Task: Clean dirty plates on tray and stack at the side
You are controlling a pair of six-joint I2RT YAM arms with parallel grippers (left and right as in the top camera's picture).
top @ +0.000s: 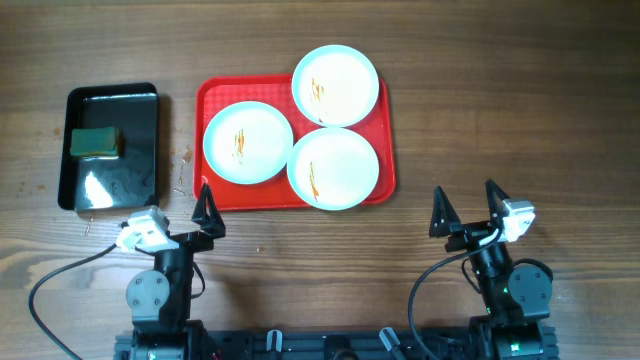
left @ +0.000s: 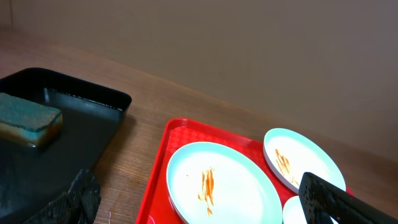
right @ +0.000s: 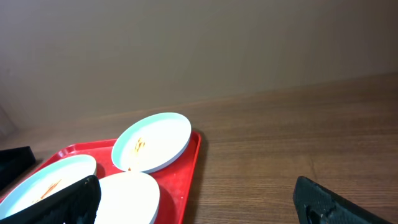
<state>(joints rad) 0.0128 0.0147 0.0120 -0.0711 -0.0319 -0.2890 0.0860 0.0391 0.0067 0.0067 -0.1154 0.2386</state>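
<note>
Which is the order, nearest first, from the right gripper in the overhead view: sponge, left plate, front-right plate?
From the right gripper:
1. Front-right plate, at the red tray's near right.
2. Left plate, on the tray's left side.
3. Sponge, in the black tray, far left.

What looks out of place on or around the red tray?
The far plate sits askew: it overhangs the red tray's far rim and, seen from the right wrist, tilts up on it. The left plate and near plate lie flat inside. All three carry orange-brown streaks. Specks dot the table beside the tray.
</note>
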